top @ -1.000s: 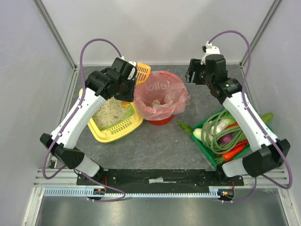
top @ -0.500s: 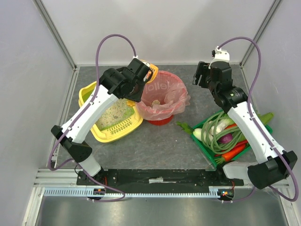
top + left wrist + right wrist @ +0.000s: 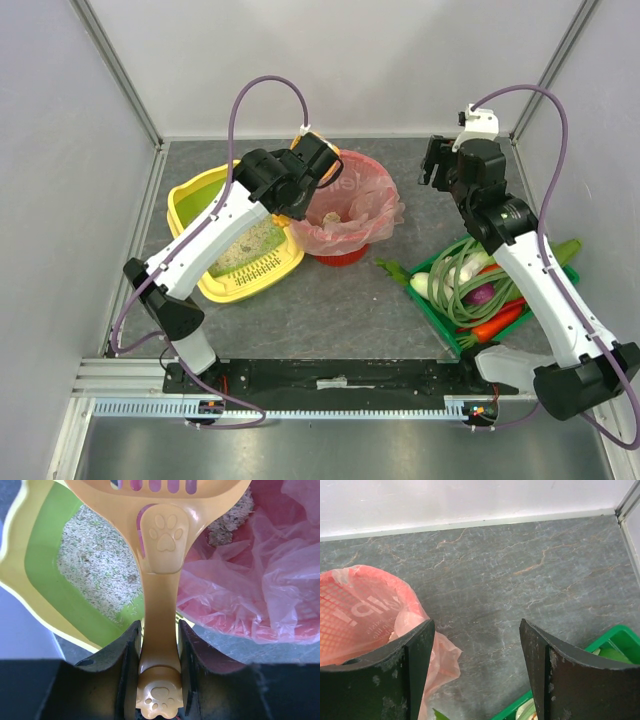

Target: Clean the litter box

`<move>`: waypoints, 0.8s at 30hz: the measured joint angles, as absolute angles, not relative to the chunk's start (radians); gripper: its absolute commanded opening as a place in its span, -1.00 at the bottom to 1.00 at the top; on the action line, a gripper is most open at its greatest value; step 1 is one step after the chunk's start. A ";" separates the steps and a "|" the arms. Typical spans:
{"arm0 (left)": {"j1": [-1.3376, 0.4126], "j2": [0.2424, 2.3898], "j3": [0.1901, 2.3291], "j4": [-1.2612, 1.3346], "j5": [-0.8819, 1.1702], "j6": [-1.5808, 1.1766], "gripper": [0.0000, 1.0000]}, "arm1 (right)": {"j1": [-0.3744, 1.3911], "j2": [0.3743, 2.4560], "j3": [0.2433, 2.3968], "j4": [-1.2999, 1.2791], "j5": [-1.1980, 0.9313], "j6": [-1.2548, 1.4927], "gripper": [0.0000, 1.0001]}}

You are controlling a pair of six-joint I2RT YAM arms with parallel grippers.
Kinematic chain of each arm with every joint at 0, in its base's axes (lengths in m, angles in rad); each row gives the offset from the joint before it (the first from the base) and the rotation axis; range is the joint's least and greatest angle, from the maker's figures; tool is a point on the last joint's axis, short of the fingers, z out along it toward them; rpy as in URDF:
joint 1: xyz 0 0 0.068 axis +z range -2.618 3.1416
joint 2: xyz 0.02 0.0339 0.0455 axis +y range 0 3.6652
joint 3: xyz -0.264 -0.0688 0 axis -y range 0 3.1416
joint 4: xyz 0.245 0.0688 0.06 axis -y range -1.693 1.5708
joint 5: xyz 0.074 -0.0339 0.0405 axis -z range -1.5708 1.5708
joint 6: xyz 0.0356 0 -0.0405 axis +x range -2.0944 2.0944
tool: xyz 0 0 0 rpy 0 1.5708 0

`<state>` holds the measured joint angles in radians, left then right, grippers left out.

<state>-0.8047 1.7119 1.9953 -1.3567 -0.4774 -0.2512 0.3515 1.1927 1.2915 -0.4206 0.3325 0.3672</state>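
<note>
The litter box (image 3: 192, 196) is a rounded yellow plastic tray with smooth green inner walls. It holds pale, grainy litter, and a row of slots runs along its near rim. It sits on the left of the grey, stone-veined bench (image 3: 330, 310), touching the red bin.

My left hand (image 3: 159, 627) hangs over the box's right edge, where it meets the bin. It is clamped on the handle of a glossy orange scoop (image 3: 162, 530) embossed with paw prints. The scoop's slotted head reaches out over the crinkled pink bag (image 3: 378, 203) lining the round red bin (image 3: 340, 258). A clump of litter (image 3: 225, 520) lies inside the bag.

My right hand (image 3: 476, 625) is well apart from the box, beyond the bin. Its dark, scuffed fingers are spread with only bare bench between them. The green tray of vegetables (image 3: 432, 312) is near its right side.

A second ago my left arm covered the box and the scoop's head was over the bin's far left edge. Now it is over the bin, and less of the litter shows.
</note>
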 measured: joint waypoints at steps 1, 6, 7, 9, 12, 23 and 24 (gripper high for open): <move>-0.805 1.712 1.996 -1.357 -0.488 -0.245 -0.96 | 0.352 1.188 1.288 -0.414 0.330 0.350 0.52; -0.822 1.712 1.997 -1.357 -0.537 -0.207 -0.96 | 0.352 1.173 1.251 -0.359 0.304 0.261 0.52; -0.832 1.712 1.993 -1.355 -0.551 -0.199 -0.96 | 0.352 1.170 1.245 -0.351 0.298 0.244 0.52; -0.851 1.711 1.977 -1.355 -0.574 -0.192 -0.96 | 0.352 1.164 1.232 -0.336 0.282 0.211 0.52; -0.894 1.710 1.921 -1.356 -0.620 -0.192 -0.96 | 0.352 1.153 1.212 -0.305 0.254 0.155 0.52; -1.003 1.710 1.798 -1.360 -0.780 -0.183 -0.97 | 0.352 0.944 1.020 -0.190 0.197 0.121 0.54; -1.003 1.710 1.798 -1.359 -0.796 -0.178 -0.96 | 0.352 0.928 1.014 -0.183 0.191 0.122 0.55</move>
<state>-1.0027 1.7100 1.7985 -1.3594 -0.7963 -0.1776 0.3515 0.9283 1.0138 -0.1833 0.1905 0.1223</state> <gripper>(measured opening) 0.392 0.773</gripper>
